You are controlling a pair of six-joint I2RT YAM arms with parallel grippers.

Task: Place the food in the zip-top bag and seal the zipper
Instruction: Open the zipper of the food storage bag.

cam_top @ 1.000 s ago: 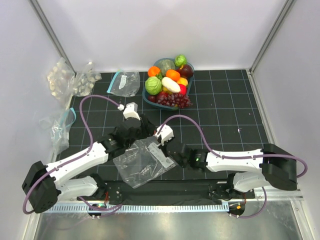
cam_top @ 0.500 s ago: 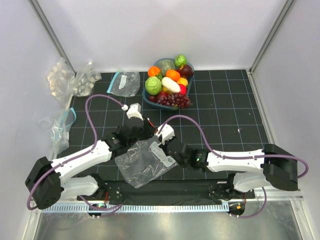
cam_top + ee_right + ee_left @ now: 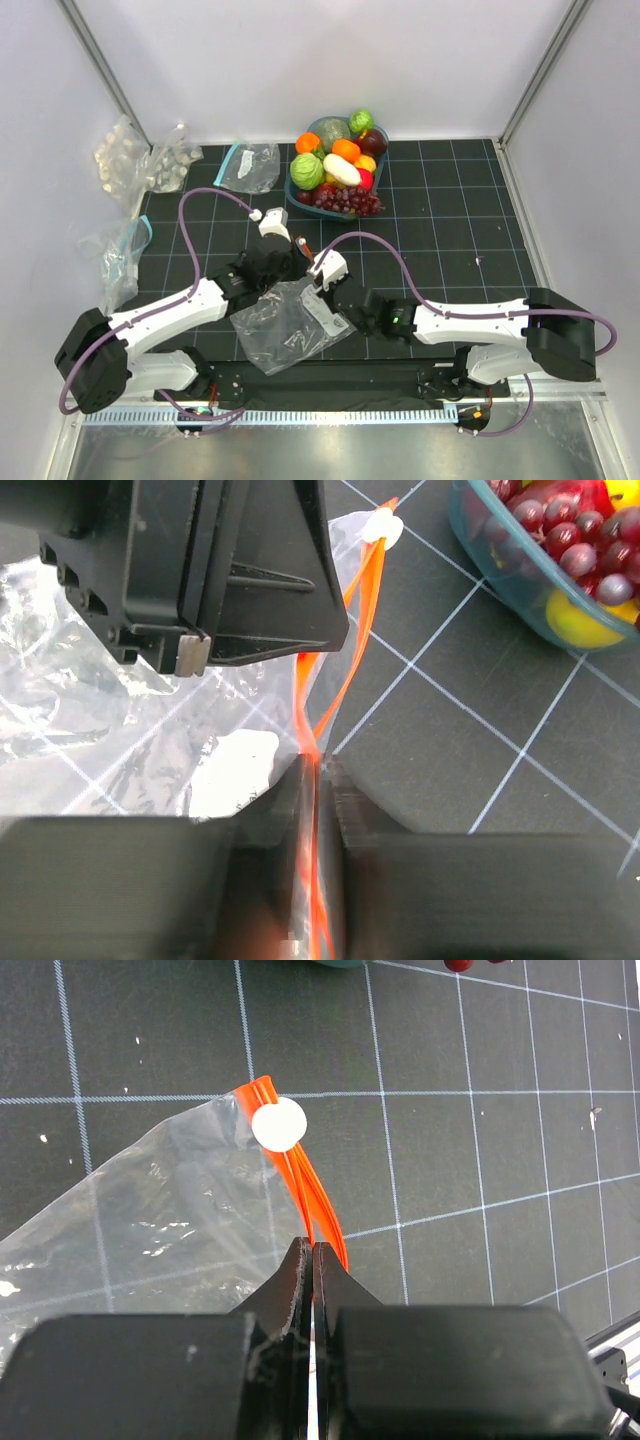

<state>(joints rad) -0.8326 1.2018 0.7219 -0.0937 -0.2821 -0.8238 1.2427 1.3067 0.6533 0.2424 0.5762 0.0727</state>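
Zip-top bag (image 3: 285, 322): held up off worktop (image 3: 455, 235) between the arms. Zipper (image 3: 303, 1178): pinched by left fingers (image 3: 298, 1262) and right fingers (image 3: 297, 778), left closed tight, right starting to open. Food (image 3: 340, 168): heaped in teal bowl (image 3: 292, 193), well apart.

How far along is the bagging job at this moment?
Done: nothing visible; the zip-top bag looks empty and all the food sits in the teal bowl. In hand: the left fingers and right fingers each pinch the orange zipper, apparently to open the mouth. Left: loading the food, then sealing.
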